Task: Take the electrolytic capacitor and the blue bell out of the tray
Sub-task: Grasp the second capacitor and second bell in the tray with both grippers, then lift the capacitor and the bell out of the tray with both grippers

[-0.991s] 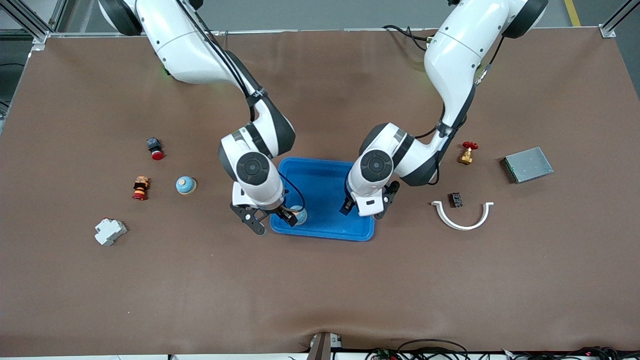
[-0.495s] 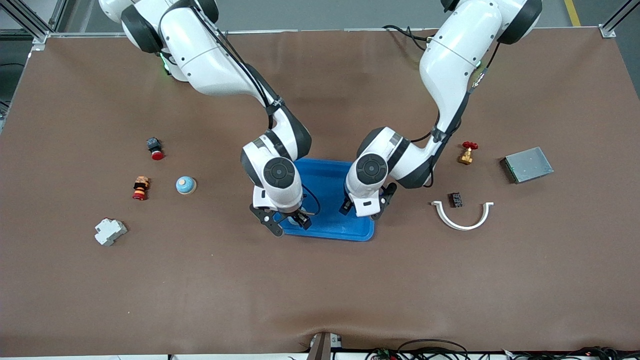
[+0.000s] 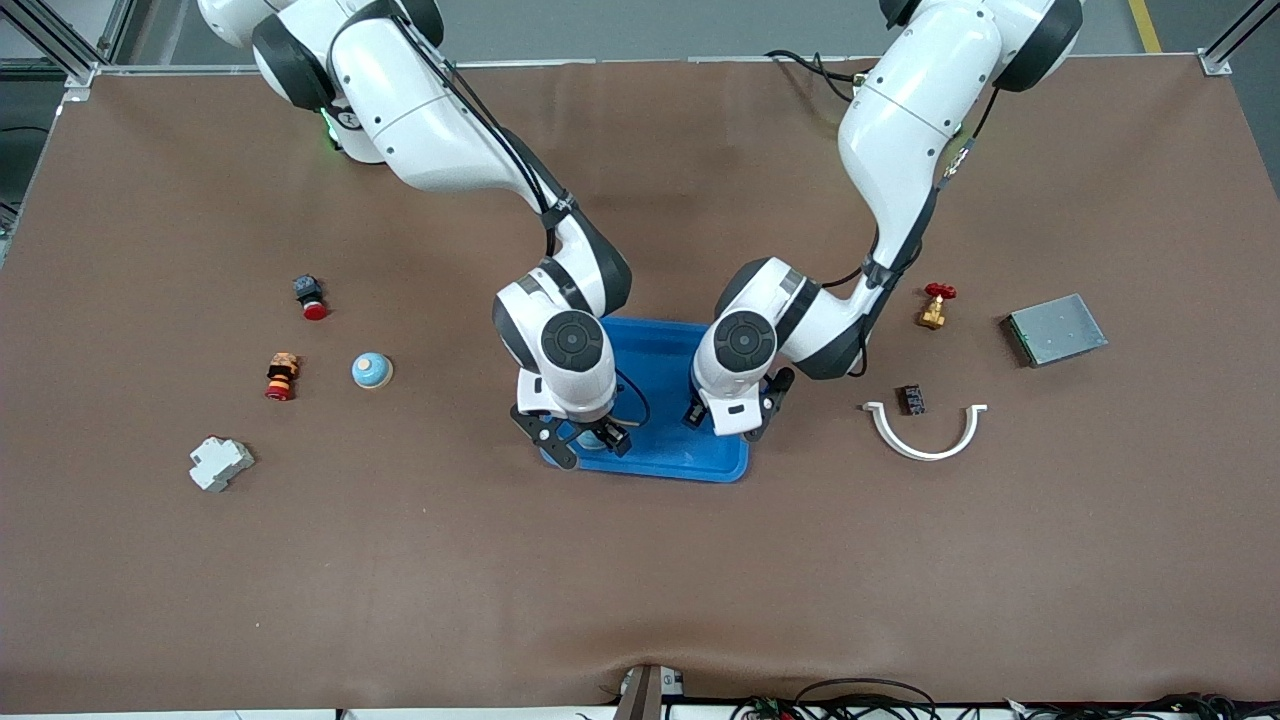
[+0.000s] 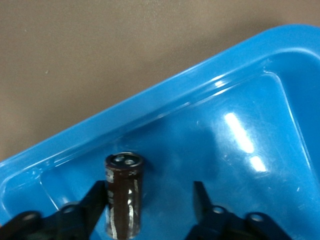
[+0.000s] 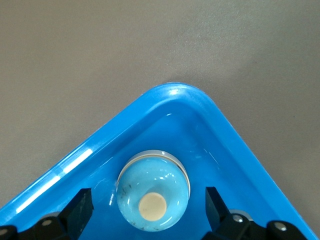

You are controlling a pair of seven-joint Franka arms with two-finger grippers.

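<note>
A blue tray (image 3: 660, 335) lies mid-table. My right gripper (image 3: 585, 440) hangs over the tray's near corner toward the right arm's end. In the right wrist view it (image 5: 147, 200) is open around a light-blue bell (image 5: 152, 197) with a cream button, which rests in the tray corner (image 5: 175, 97) with gaps on both sides. My left gripper (image 3: 728, 418) is over the tray's other near corner. In the left wrist view it (image 4: 147, 205) is open, and a dark brown capacitor (image 4: 123, 195) lies on its side on the tray floor (image 4: 240, 165), close against one finger (image 4: 92, 200).
A second blue bell (image 3: 371, 370), two red-capped buttons (image 3: 310, 297) (image 3: 281, 376) and a white breaker (image 3: 220, 463) lie toward the right arm's end. A brass valve (image 3: 934, 305), grey metal box (image 3: 1056, 328), white curved clip (image 3: 925, 432) and small black part (image 3: 911, 399) lie toward the left arm's end.
My right gripper has moved from the tray's edge toward the left arm's end, and is now over the tray's corner. The left gripper has hardly moved.
</note>
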